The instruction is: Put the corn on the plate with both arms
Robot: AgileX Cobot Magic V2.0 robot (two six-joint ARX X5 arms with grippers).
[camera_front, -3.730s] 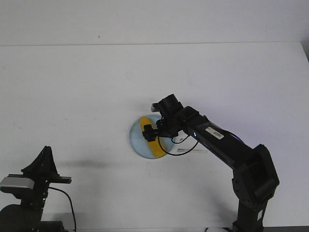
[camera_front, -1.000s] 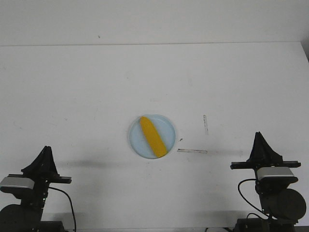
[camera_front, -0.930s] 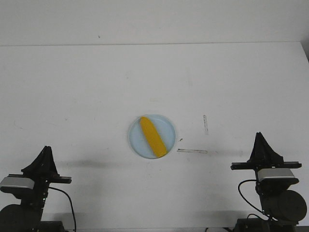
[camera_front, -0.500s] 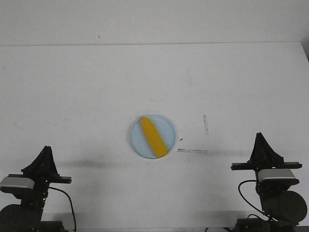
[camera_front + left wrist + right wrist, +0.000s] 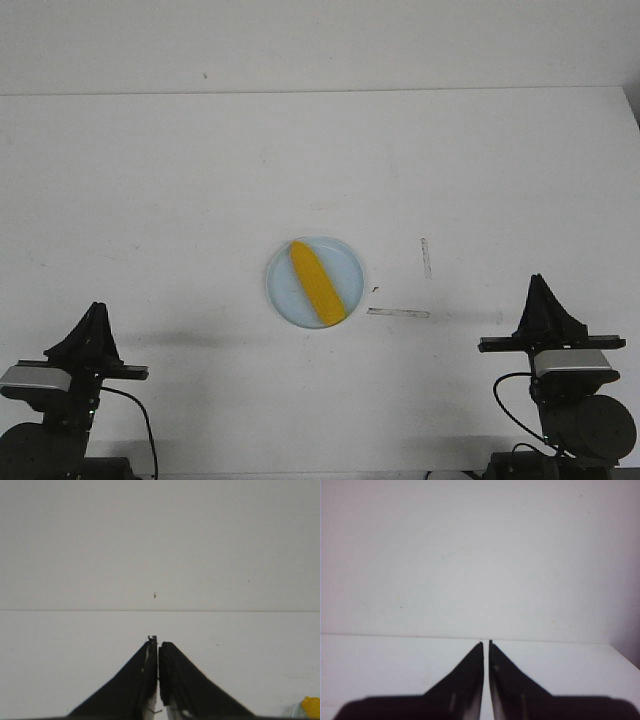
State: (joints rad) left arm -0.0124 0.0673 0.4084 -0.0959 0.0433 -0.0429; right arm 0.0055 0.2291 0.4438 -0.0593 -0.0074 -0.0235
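Left tool [image 5: 158,645]: near bench edge, fingers pressed together, gripping nothing.
Right tool [image 5: 486,644]: near edge opposite, fingers nearly touching, empty.
Plate [image 5: 350,265]: mid-bench, well apart from both tools.
Corn [image 5: 317,282]: lies diagonally inside plate, tapered end toward far-left.
Left wrist view: a yellow sliver of corn at the frame edge.
Right wrist view: only bare bench [image 5: 380,665] and wall.

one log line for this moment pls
corn: on plate | left gripper: shut, parked | right gripper: shut, parked | task: looks done

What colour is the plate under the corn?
Light blue, translucent; the plate shows best in the front view.
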